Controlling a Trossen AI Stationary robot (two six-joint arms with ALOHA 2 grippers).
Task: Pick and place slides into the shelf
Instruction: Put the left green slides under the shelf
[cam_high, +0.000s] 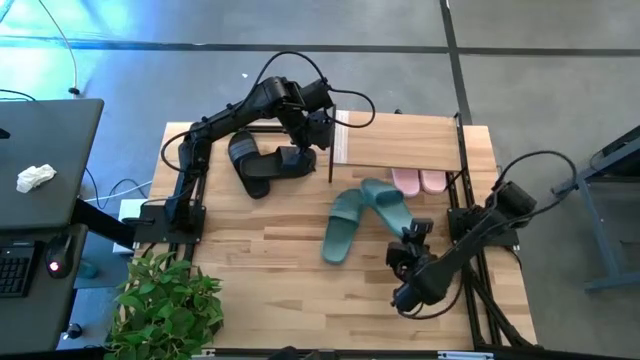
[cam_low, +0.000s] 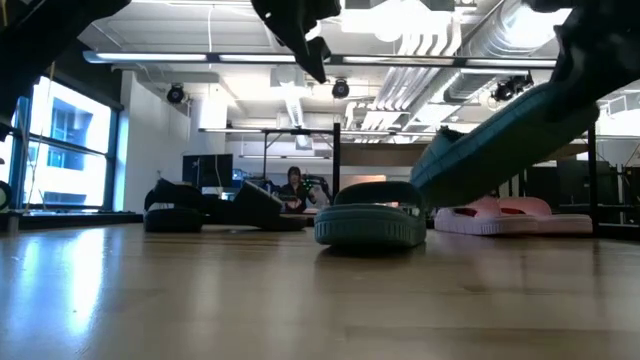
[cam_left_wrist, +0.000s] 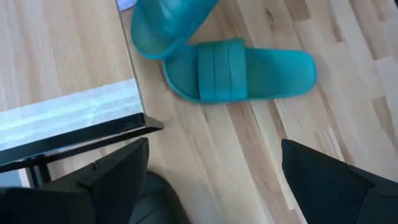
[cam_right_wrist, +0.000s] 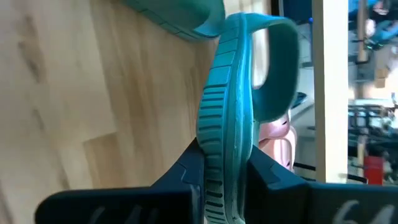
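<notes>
Two dark teal slides are in play. One lies flat on its sole on the table (cam_high: 343, 228) (cam_low: 370, 226) (cam_left_wrist: 242, 68). My right gripper (cam_high: 410, 237) (cam_right_wrist: 224, 168) is shut on the other teal slide (cam_high: 385, 203) (cam_low: 500, 140). Two black slides (cam_high: 262, 160) lie left of the shelf (cam_high: 400, 143), and a pink pair (cam_high: 420, 181) (cam_low: 500, 215) rests under its wooden top. My left gripper (cam_high: 318, 135) (cam_left_wrist: 211, 186) hovers open by the shelf's left front leg, above the black slides. My right gripper pinches the teal slide's sole near the end away from its strap (cam_right_wrist: 225, 146), one finger on the footbed and one on the underside. It comes slanting from the table's near right side. The slide is tilted, held end raised, far end (cam_low: 425, 185) low over the other teal slide.
The shelf's thin black legs (cam_high: 330, 160) (cam_left_wrist: 81, 146) stand beside my left gripper. A potted plant (cam_high: 165, 305) sits at the table's near left corner. Bare table (cam_high: 260, 250) lies in front of the slides. A person (cam_low: 293, 185) sits in the room beyond.
</notes>
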